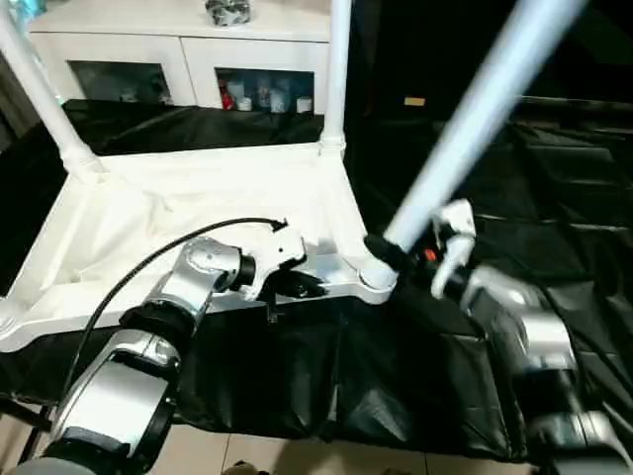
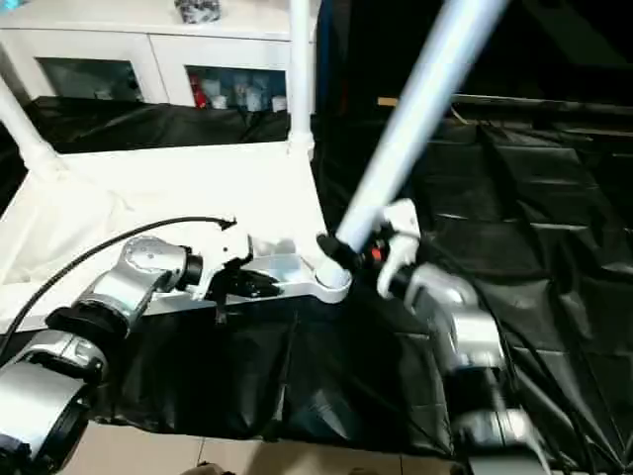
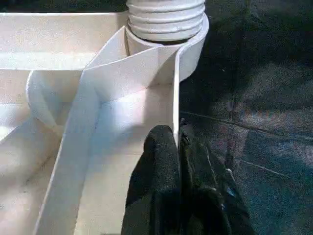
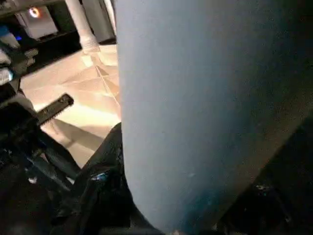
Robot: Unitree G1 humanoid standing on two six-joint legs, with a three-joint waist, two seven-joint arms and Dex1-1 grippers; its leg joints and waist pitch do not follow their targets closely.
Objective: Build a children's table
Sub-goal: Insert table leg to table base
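At lower centre, the left gripper [image 1: 297, 285] is clamped on the near rim of the tabletop [image 1: 198, 213], while the right gripper [image 1: 396, 255], closed on the tilted leg [image 1: 475, 119], should bring it upright over the corner socket [image 1: 374, 281] before pressing it home.

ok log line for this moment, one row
left gripper: shut on rim of white ribbed plastic tabletop | right gripper: shut on long white tube leg, tilted, at near corner socket | two far legs upright

Tilted leg [image 1: 475, 119] cut off above
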